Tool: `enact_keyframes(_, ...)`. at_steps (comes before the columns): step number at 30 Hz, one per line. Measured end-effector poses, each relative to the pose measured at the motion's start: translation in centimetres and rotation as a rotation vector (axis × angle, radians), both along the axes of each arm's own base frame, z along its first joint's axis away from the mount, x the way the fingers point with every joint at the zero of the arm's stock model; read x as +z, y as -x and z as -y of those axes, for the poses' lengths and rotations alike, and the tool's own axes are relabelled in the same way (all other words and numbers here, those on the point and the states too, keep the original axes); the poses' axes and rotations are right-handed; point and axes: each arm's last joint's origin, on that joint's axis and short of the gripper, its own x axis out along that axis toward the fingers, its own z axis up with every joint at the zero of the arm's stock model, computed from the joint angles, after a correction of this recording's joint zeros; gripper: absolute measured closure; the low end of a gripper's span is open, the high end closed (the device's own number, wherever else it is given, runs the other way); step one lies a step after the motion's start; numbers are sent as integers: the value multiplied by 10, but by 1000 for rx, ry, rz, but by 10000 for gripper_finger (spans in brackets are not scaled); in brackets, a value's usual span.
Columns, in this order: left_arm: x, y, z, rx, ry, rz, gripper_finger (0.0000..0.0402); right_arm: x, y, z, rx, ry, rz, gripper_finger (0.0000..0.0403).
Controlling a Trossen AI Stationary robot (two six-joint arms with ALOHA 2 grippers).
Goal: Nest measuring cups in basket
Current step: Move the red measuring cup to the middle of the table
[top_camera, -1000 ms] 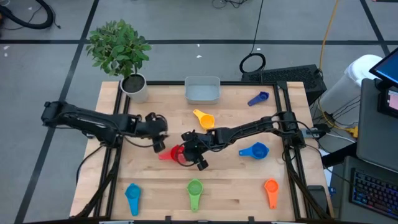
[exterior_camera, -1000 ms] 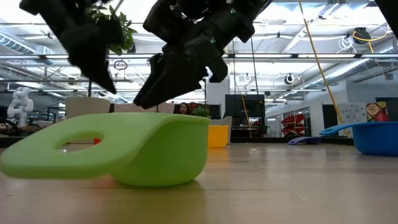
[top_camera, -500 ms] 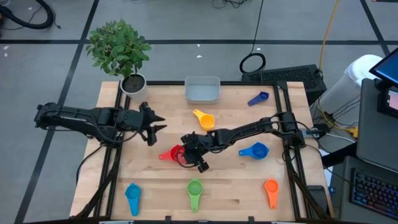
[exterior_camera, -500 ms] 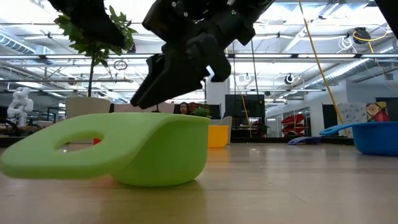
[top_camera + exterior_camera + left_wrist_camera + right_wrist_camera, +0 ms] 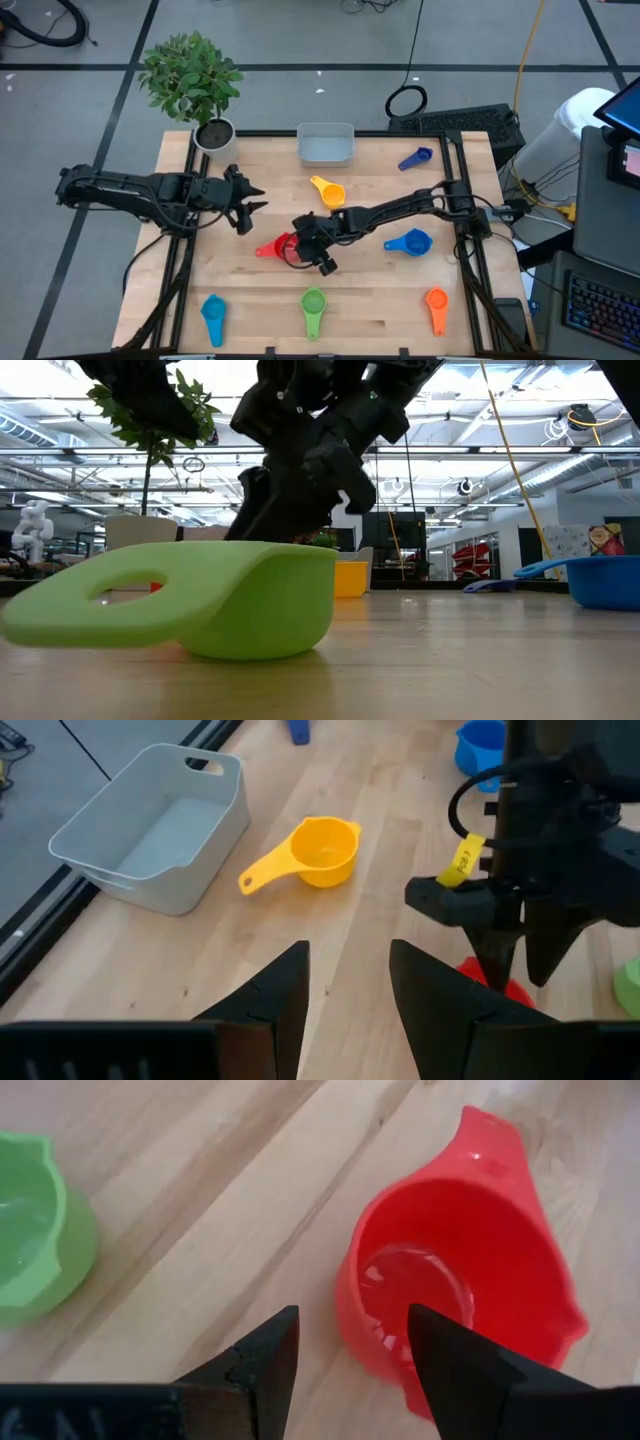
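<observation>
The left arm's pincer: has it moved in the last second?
Yes. The left pincer pulled back from the red cup, away from the table's middle and toward the plant pot; now it hangs open.

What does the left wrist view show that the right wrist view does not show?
Only the left wrist view shows the empty basket, the yellow cup and the right gripper from outside. Only the right wrist view shows the inside of the red cup, with one finger above its bowl. Both show the red cup and a green cup.
</observation>
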Motion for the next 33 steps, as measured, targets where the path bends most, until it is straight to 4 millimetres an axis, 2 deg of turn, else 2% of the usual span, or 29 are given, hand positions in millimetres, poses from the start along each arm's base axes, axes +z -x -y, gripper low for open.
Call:
enact_keyframes(23,-2,2,0,2,4,-29,257,-10,10,12,-75,94,-141,226)
enact_keyframes(28,-3,2,0,4,5,-34,257,-10,10,12,-62,105,-143,281)
enact_keyframes(33,-3,3,0,5,6,-40,257,-12,13,13,-28,134,-173,386)
